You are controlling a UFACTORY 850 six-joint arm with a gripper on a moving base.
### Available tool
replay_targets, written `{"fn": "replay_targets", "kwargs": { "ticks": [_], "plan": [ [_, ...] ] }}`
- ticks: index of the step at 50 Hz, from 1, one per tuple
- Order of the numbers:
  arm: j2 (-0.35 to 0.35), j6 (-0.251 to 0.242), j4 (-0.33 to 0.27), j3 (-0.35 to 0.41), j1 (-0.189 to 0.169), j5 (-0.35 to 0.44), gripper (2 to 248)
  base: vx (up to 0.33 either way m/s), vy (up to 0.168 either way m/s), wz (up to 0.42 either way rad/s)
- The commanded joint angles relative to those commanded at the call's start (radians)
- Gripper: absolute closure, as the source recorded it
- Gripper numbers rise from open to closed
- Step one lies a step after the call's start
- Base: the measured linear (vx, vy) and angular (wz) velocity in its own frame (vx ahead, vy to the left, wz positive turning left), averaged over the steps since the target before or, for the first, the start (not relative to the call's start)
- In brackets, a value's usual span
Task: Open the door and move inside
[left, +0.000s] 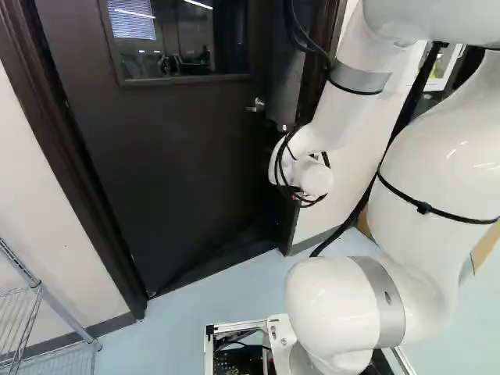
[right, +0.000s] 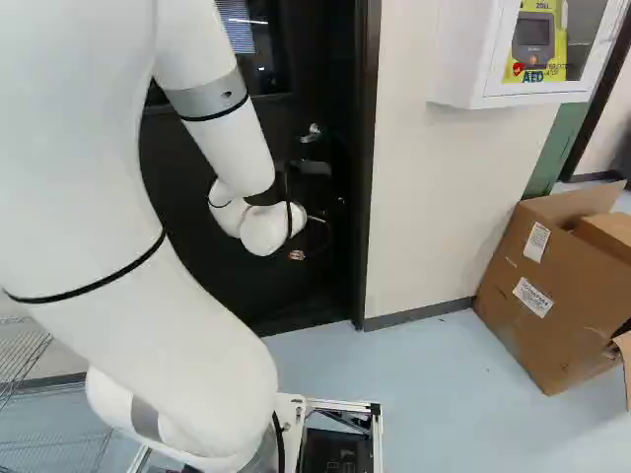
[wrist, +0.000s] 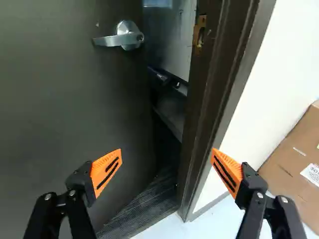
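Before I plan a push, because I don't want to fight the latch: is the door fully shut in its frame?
No, the door stands ajar, with a gap between its free edge and the frame.

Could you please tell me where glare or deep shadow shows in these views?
Left base view: bright light streaks on the window, small highlights on the arm; right base view: the door so dark that it nearly merges with its frame; wrist view: wall almost washed out, deep shadow in the door's opening.
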Motion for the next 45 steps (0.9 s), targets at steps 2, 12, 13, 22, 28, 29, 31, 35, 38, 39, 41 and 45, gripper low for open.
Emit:
{"fn": "replay_targets", "kwargs": {
  "ticks": [2,12,13,22,28,29,31,35,38,39,41,45],
  "plan": [
    [0.010,0.000,0.005,0.011,-0.001,-0.002,3,0.000,0.000,0.000],
    [0.064,0.000,0.013,0.064,-0.005,-0.006,3,0.000,0.000,0.000],
    [0.070,0.000,0.013,0.069,-0.005,-0.006,3,0.000,0.000,0.000],
    [0.092,0.000,0.013,0.090,-0.002,-0.006,3,0.000,0.000,0.000],
    [0.092,0.000,0.013,0.090,-0.002,-0.006,3,0.000,0.000,0.000],
    [0.092,0.000,0.013,0.090,-0.002,-0.006,3,0.000,0.000,0.000],
    [0.092,0.000,0.013,0.090,-0.002,-0.006,3,0.000,0.000,0.000],
    [0.092,0.000,0.013,0.090,-0.002,-0.006,3,-0.004,-0.002,-0.009],
    [0.092,0.000,0.013,0.090,-0.002,-0.006,3,-0.053,-0.007,-0.022],
    [0.092,0.000,0.013,0.090,-0.002,-0.006,3,-0.037,-0.011,0.020],
    [0.092,0.000,0.013,0.090,-0.002,-0.006,3,-0.011,-0.005,-0.002],
    [0.092,0.000,0.013,0.090,-0.002,-0.006,3,0.034,0.026,-0.013]
  ]
}}
